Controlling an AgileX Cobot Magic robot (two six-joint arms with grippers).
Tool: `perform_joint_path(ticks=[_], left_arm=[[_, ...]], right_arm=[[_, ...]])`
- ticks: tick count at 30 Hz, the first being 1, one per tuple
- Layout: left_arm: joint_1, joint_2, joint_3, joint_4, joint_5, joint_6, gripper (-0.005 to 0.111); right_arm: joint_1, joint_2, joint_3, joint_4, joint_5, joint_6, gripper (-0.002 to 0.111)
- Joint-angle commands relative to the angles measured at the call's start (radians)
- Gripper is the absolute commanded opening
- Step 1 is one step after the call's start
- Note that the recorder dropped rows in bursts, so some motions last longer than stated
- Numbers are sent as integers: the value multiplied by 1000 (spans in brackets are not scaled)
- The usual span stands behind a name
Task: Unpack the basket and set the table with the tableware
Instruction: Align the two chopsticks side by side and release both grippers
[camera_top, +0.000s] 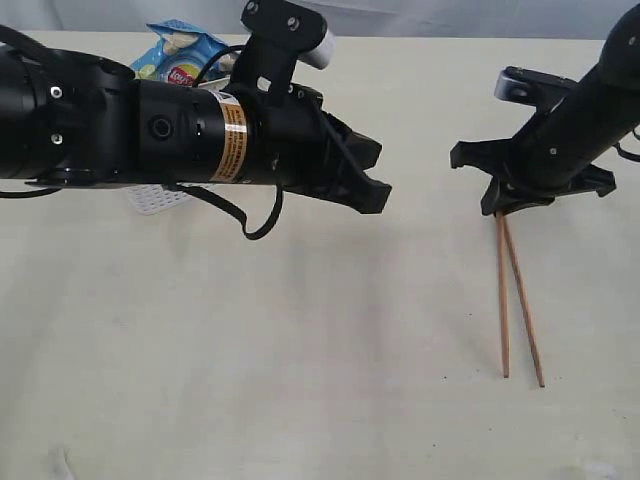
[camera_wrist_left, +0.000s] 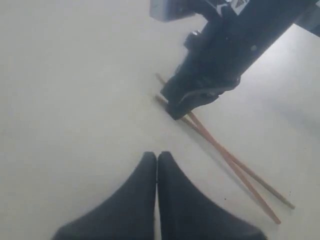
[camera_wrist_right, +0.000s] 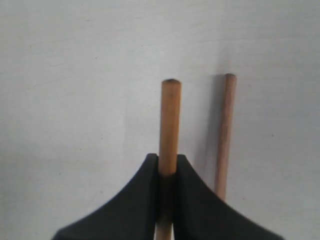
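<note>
A: Pale cream desk (camera_top: 300, 380) with faint scuffs. What has the right end effector (camera_wrist_right: 168, 158) got?
B: Its jaws are closed on one of the two brown chopsticks (camera_top: 515, 300). The other lies just beside it on the desk.
A: And the left end effector (camera_wrist_left: 157, 159)?
B: Jaws pressed together, holding nothing, above bare desk near the chopsticks.
A: The basket (camera_top: 158, 200)?
B: At the exterior view's left, mostly hidden behind the left arm. A blue chip bag (camera_top: 180, 55) shows above that arm.
</note>
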Motion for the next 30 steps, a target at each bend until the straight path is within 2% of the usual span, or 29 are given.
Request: perform_joint_path(ticks=[1, 5, 6, 10, 12, 24, 30], left_arm=[[1, -8, 7, -2, -9, 4, 0], [1, -8, 7, -2, -9, 9, 0], [1, -8, 7, -2, -9, 9, 0], [1, -8, 7, -2, -9, 9, 0], [1, -8, 7, -2, -9, 9, 0], [1, -17, 7, 33, 9, 8, 0], [1, -96, 18, 40, 153, 8, 0]], right_arm=[[-5, 32, -8, 5, -44, -1, 0], [-5, 52, -8, 17, -44, -8, 0], [-5, 54, -6, 22, -44, -19, 3], [-5, 54, -6, 39, -46, -25, 27], [-5, 54, -6, 39, -56, -25, 34], [-7, 12, -8, 35, -102, -19, 34], [-7, -115, -8, 28, -172, -28, 34]])
